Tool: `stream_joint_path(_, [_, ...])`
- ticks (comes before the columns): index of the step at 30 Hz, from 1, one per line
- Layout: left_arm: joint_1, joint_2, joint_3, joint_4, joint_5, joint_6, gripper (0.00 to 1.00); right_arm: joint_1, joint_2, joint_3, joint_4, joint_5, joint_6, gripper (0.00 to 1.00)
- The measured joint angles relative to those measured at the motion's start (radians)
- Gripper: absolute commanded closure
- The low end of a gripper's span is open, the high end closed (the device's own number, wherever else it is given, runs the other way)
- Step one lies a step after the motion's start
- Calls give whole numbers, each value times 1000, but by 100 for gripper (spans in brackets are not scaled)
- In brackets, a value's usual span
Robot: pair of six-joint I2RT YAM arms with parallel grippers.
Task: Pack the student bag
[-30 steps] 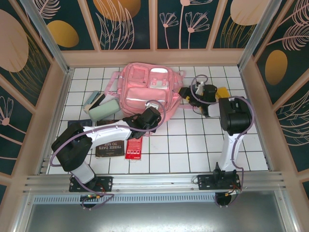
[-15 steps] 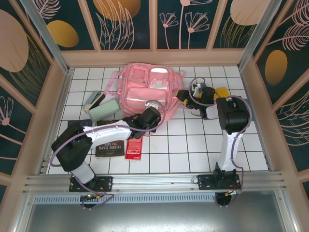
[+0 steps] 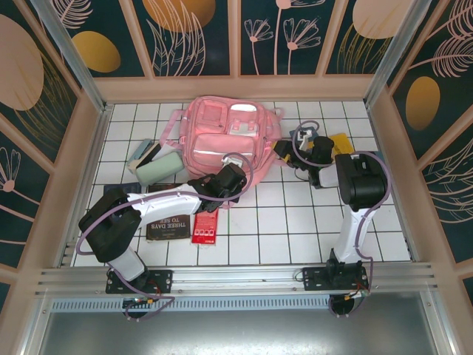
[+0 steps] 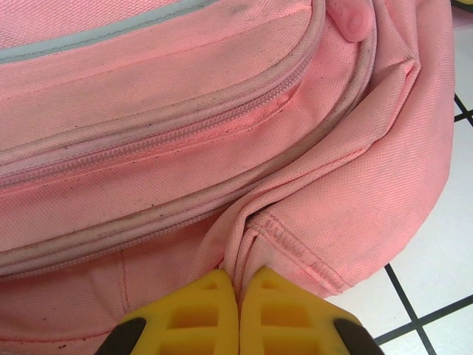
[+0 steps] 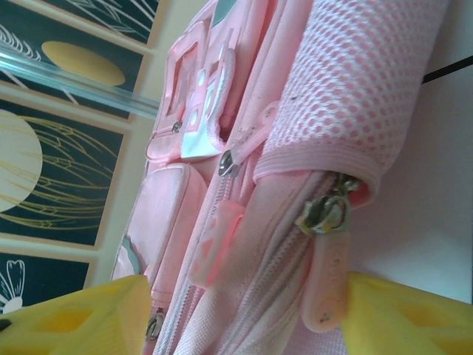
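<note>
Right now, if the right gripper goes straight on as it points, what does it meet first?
Probably the pink zipper pull by the mesh pocket of the student bag; it hangs between the open fingers of the right gripper, though depth is unclear.

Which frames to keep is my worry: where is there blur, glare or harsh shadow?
Top external: student bag evenly lit, sharp. Left wrist: weave crisp, yellow fingertips slightly soft. Right wrist: zip pull sharp, yellow fingers blurred.
</note>
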Motion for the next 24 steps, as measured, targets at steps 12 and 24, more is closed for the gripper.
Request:
stream_joint_path(12, [0, 0, 0, 0, 0, 0, 100, -29, 0, -35, 23, 35, 26, 49])
stream_joint_path(24, [0, 0, 0, 0, 0, 0, 100, -29, 0, -23, 8, 58, 50, 43])
